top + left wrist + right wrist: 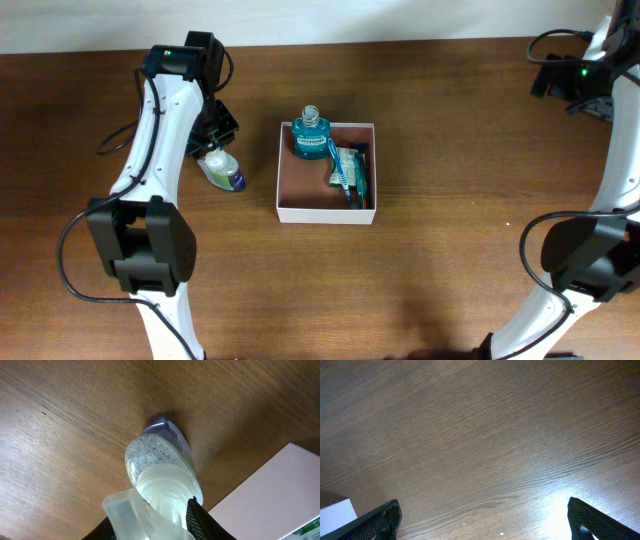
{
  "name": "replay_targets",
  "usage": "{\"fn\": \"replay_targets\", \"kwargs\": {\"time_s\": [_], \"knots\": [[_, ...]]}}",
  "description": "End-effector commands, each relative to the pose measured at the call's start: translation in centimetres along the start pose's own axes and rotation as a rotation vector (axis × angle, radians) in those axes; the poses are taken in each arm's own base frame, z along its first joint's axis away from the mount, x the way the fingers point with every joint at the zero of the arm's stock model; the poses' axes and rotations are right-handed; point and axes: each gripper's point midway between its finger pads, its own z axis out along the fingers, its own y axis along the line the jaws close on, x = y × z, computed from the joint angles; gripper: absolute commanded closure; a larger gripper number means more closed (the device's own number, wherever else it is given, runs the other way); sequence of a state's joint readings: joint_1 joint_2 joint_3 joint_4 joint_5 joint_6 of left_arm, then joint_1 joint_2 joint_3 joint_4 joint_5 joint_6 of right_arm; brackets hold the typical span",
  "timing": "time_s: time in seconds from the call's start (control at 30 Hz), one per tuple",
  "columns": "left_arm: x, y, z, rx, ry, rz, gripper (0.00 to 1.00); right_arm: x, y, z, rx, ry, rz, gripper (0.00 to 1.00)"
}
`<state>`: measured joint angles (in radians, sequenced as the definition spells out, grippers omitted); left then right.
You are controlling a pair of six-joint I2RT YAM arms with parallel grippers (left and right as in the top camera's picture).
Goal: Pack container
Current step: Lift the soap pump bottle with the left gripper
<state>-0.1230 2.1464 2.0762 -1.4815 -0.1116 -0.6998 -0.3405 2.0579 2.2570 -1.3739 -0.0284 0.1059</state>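
Note:
The container [326,213], a shallow white-walled box with a reddish-brown inside, sits mid-table. A teal bottle [311,135] stands in its back left corner, and a blue toothbrush with a green packet [347,170] lies along its right side. Left of the box a clear speckled bottle [222,172] with a purple base stands on the wood. My left gripper [213,150] is part open around its clear cap end; in the left wrist view the bottle [160,460] runs away from the gripper [155,525]. The right gripper [482,505] stands open over bare wood.
The container's white wall [270,495] lies close on the right of the speckled bottle. The right arm [600,60] is at the table's far right back corner. A white corner [337,515] shows at the lower left of the right wrist view.

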Motion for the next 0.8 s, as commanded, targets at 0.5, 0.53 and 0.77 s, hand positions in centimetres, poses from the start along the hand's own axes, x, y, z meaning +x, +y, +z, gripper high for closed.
{"fn": "replay_targets", "kwargs": {"time_s": [0.5, 0.53, 0.77], "knots": [[-2.1, 0.1, -8.8, 0.12, -0.217, 0.219, 0.64, -0.2, 0.2, -1.1, -0.011, -0.025, 0.008, 0.01], [-2.1, 0.1, -9.0, 0.124, -0.223, 0.218, 0.64, -0.2, 0.2, -1.1, -0.011, -0.025, 0.008, 0.01], [-1.6, 0.9, -11.9, 0.163, -0.282, 0.224, 0.64, -0.2, 0.2, -1.1, -0.011, -0.025, 0.008, 0.01]]}}
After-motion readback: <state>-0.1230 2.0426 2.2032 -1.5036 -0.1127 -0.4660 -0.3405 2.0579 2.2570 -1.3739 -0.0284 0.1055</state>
